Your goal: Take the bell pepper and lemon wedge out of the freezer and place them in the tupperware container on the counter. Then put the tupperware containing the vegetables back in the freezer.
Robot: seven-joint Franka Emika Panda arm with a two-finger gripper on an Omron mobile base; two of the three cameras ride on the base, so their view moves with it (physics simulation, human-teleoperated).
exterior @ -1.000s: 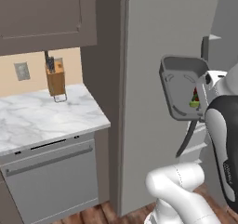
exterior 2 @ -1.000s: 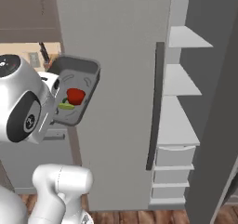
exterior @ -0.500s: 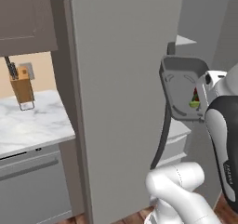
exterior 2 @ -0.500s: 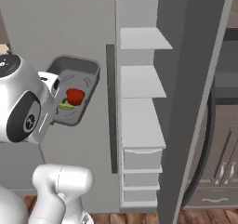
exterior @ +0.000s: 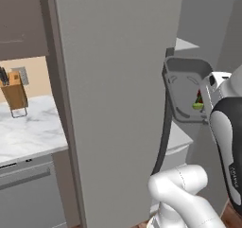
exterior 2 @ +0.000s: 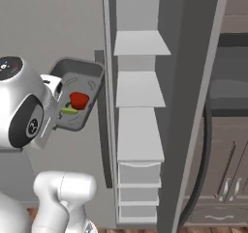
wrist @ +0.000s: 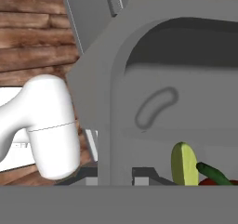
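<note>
At the far left a knife block (exterior: 14, 94) is seen on the counter (exterior: 28, 135); at the far right the grey door of the freezer (exterior: 118, 94) is swung open; the tupperware container (exterior 2: 77, 101) is held tilted in the air before the shelves, the bell pepper (exterior 2: 79, 100) and lemon wedge (wrist: 184, 164) lying together inside it; the gripper is closed narrowly on the container's rim, its fingertips hidden behind the wall.

Flat, even rendered light is falling everywhere, with no glare. Shadows are staying faint. Edges are looking slightly soft.
</note>
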